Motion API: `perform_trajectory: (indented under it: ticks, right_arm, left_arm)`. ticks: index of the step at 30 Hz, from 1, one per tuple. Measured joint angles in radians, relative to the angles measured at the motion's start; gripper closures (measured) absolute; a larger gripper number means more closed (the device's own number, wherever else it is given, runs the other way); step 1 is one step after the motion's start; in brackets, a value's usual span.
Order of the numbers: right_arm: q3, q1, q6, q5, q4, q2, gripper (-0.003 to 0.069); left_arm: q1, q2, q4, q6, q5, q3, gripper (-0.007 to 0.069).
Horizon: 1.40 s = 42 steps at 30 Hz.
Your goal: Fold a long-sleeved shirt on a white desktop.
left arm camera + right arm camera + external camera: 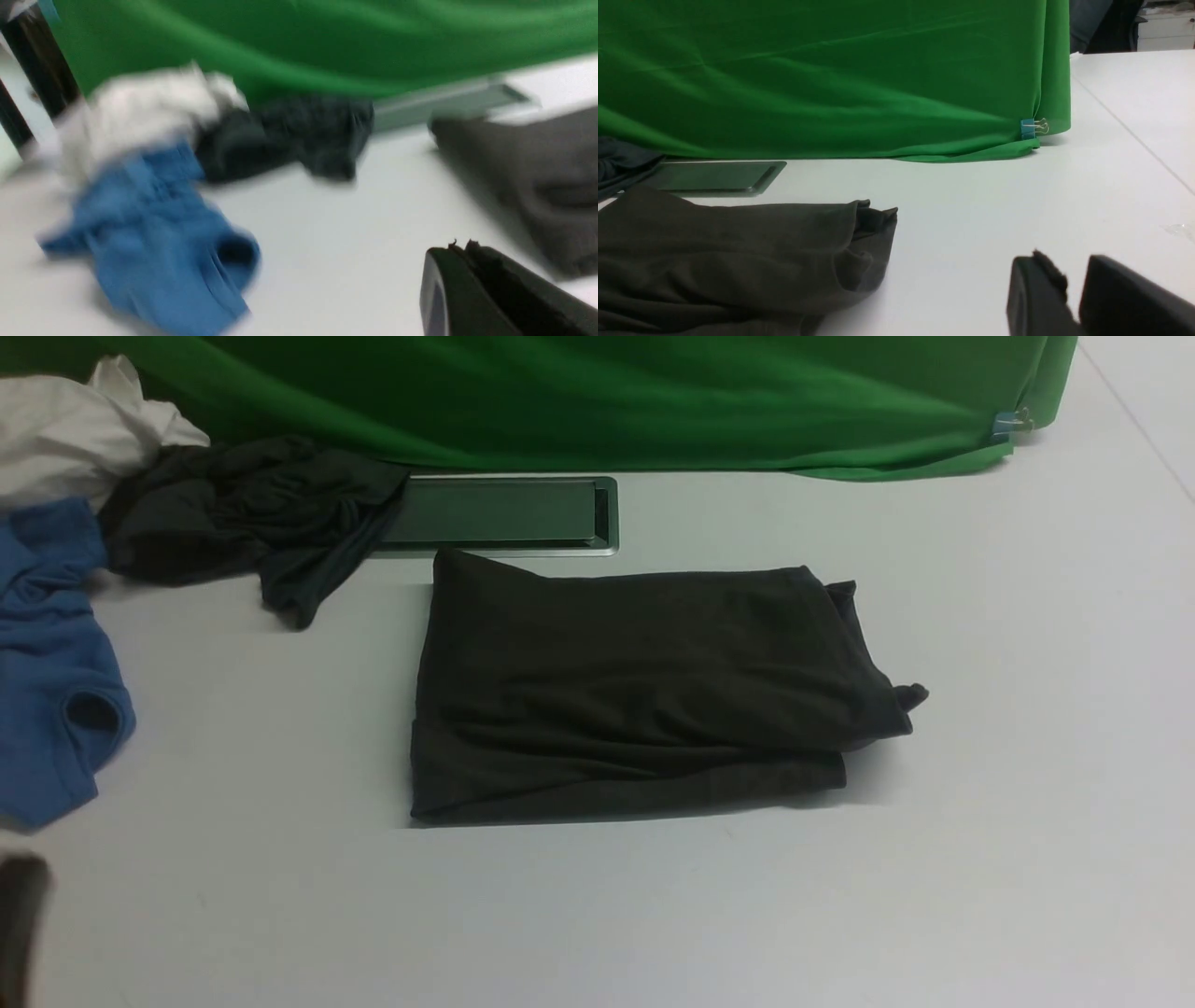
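The long-sleeved shirt [635, 691] lies folded into a thick dark rectangle in the middle of the white desktop [934, 896], with a small tip of cloth sticking out at its right end. My left gripper [460, 247] is shut and empty, hovering to the left of the shirt [528, 177], near the desktop's front left corner. My right gripper [1069, 261] stands open by a narrow gap with nothing in it, off the shirt's [728, 252] right end. It does not show in the front view.
A pile of garments sits at the back left: a bright blue shirt [47, 663], a dark teal-grey one [243, 513] and a white one [65, 429]. A metal-rimmed hatch [495, 513] lies just behind the shirt. A green backdrop [607, 401] closes the rear.
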Motion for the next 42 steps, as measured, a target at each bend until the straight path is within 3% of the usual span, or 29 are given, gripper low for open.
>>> perform_trajectory:
  ticks: [5,42]
  right_arm:
    - [0.000,0.000,0.000,0.002,0.000,0.000,0.0503]
    - [0.000,0.000,-0.001,0.006,0.000,-0.060,0.0429]
  left_arm:
    - [0.000,-0.007,-0.028,-0.055,0.055,0.017,0.0607]
    - [0.000,-0.009,-0.065,-0.071,0.053,0.017,0.0606]
